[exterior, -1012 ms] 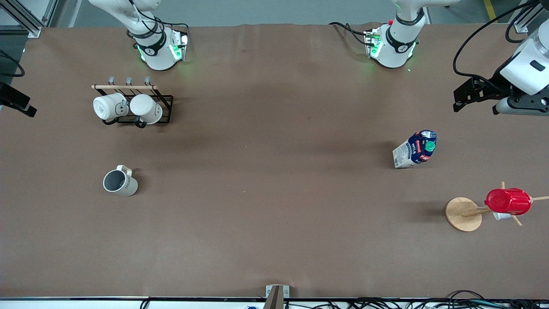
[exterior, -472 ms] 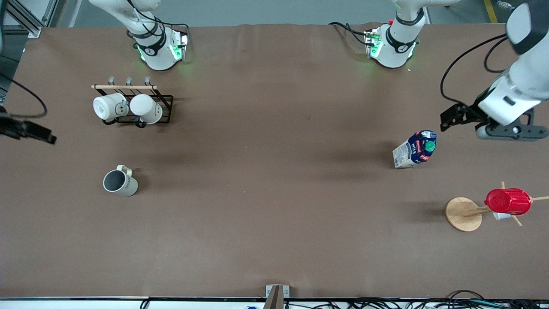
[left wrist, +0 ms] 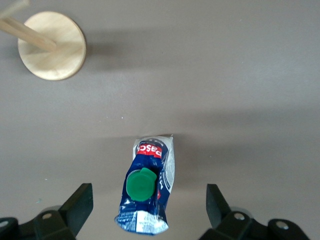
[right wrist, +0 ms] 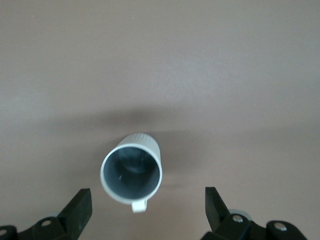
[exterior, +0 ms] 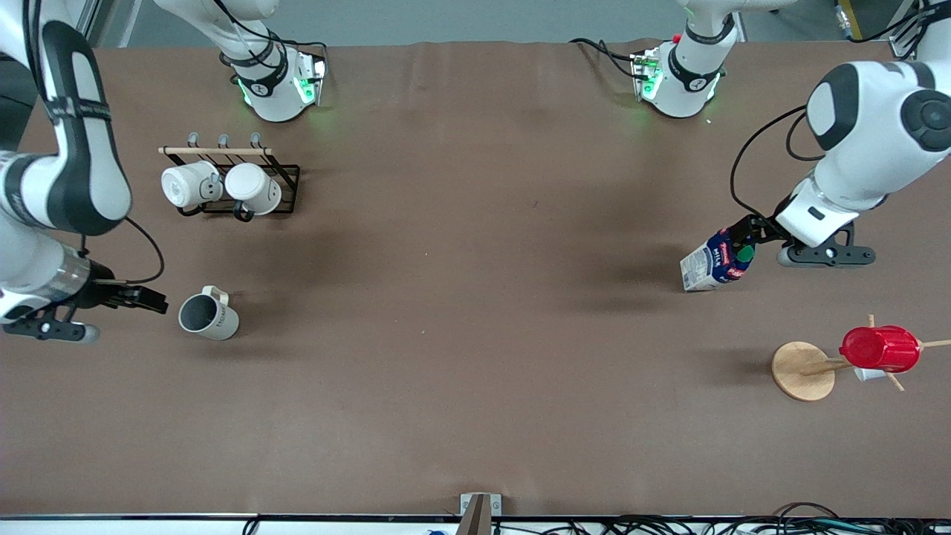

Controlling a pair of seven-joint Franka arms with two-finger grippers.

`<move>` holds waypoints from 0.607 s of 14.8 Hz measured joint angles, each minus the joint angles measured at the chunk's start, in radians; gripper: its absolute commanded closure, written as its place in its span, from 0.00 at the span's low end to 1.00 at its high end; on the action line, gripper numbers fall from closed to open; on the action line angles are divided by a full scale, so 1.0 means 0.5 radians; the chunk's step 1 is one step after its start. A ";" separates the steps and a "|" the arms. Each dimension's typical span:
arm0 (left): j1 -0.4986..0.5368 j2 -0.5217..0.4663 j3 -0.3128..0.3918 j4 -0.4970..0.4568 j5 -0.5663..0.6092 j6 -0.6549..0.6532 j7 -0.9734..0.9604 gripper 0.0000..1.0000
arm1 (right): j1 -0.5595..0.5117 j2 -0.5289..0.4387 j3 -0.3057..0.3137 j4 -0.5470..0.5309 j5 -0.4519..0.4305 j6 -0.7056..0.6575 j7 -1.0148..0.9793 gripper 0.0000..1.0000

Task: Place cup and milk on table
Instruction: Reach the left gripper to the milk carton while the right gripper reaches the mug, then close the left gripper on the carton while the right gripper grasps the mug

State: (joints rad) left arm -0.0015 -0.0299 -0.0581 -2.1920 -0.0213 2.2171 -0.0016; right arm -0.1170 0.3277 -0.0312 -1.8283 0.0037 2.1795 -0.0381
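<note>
Front view: both tools spread, left tool (exterior: 743, 239) over milk (exterior: 718, 259), right tool (exterior: 152, 301) beside cup (exterior: 208, 315) (apparently apart).

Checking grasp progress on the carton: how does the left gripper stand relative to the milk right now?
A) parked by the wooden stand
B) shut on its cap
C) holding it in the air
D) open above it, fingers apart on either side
D: the left gripper is open, its fingers spread wide of the milk, which stands on the table.

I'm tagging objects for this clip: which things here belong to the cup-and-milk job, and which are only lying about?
Job:
- cup, upright on the table
- milk, upright
- right gripper, open beside the cup
- left gripper, open over the milk

Lying about:
- two white mugs on a black rack
- red cup on a wooden stand
</note>
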 measured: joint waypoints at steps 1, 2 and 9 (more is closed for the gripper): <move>0.006 0.006 0.000 -0.046 0.000 0.051 0.000 0.00 | -0.007 0.042 -0.001 -0.011 0.000 0.054 -0.019 0.00; 0.010 0.015 0.000 -0.075 0.000 0.079 0.000 0.00 | -0.011 0.082 -0.001 -0.012 0.000 0.085 -0.028 0.00; 0.015 0.166 0.002 -0.100 0.000 0.177 0.000 0.00 | -0.015 0.195 -0.002 -0.194 0.000 0.394 -0.218 0.00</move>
State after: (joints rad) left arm 0.0062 0.0530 -0.0573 -2.2421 -0.0213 2.3055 -0.0016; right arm -0.1247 0.4252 -0.0321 -1.9254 0.0037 2.3765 -0.1469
